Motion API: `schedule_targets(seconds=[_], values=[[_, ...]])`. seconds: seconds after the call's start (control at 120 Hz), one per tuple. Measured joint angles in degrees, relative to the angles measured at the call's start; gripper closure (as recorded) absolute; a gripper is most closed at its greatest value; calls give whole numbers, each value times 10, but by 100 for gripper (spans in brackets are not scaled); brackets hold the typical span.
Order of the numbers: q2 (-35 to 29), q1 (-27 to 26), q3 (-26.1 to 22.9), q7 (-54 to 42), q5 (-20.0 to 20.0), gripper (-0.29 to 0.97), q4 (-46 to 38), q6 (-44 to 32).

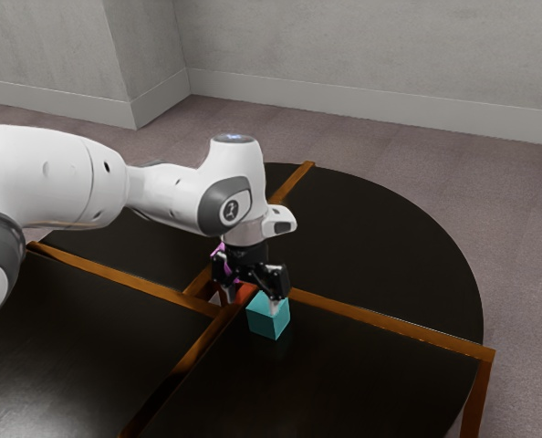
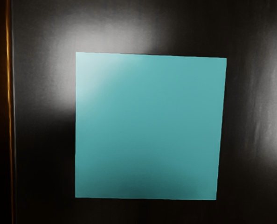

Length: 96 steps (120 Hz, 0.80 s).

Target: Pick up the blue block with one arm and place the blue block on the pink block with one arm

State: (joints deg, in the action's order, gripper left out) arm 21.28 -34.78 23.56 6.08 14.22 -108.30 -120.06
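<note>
- The blue block (image 1: 268, 318) sits on the dark surface (image 1: 380, 265), directly beneath my hand.
- My hand (image 1: 251, 296) hovers just over it, fingers apart, gripping nothing.
- The pink block (image 1: 218, 249) peeks out just behind the hand. I judge that closing off-centre could twist the blue block, and a low lift could knock the pink one.

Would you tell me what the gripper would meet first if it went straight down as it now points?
Most likely the blue block, lying directly beneath the open gripper on the table; the gap is unclear.
</note>
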Motion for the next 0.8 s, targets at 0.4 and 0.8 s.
schedule_targets(seconds=[0.4,0.8], values=[[74,1,-2,19,2,0,41,-20],[101,2,-7,30,3,15,53,-34]])
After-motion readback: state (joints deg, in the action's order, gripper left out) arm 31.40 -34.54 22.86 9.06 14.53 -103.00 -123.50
